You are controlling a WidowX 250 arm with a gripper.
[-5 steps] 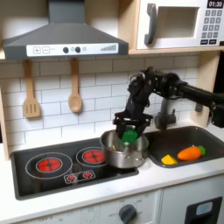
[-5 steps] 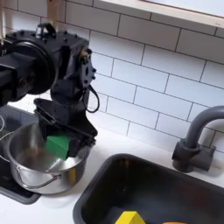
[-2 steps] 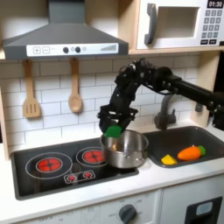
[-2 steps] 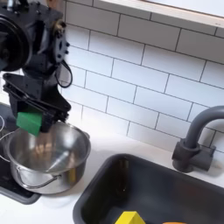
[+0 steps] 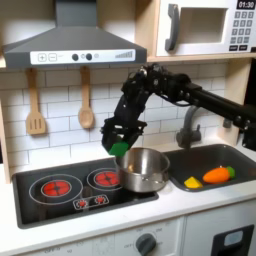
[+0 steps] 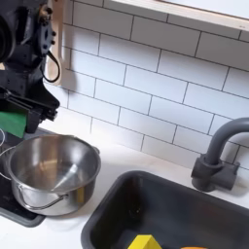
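**Inspector:** Green plastic, by the look of it — a small toy piece [image 5: 119, 148] sits clamped between the jaws of the gripper [image 5: 118, 143], held in the air above the stove's right burner [image 5: 105, 179], just off the first exterior view's left of the steel pot [image 5: 143, 169]. In the second exterior view the same green piece [image 6: 12, 121] shows at the left edge, above and beside the pot's rim [image 6: 51, 146], not touching it.

**Assistant:** How do you rate its handling?

**Inspector:** Light and stiff, in my judgement — a hollow toy item, not fragile. The surface looks smooth, so it could slip if the grip is shallow. The jaws close across its sides, which seems the sound place to hold it; its exact shape is too small to tell.

**Assistant:** And the surroundings?

**Inspector:** Pot stands upright on the cooktop's right side, empty as far as the second exterior view shows. Sink [image 5: 222, 156] lies to the first exterior view's right, holding an orange carrot [image 5: 216, 174] and a yellow piece [image 5: 191, 182]. Faucet [image 6: 216, 156] stands behind the sink. Two wooden utensils [image 5: 86, 100] hang on the tiled wall, well apart from the arm.
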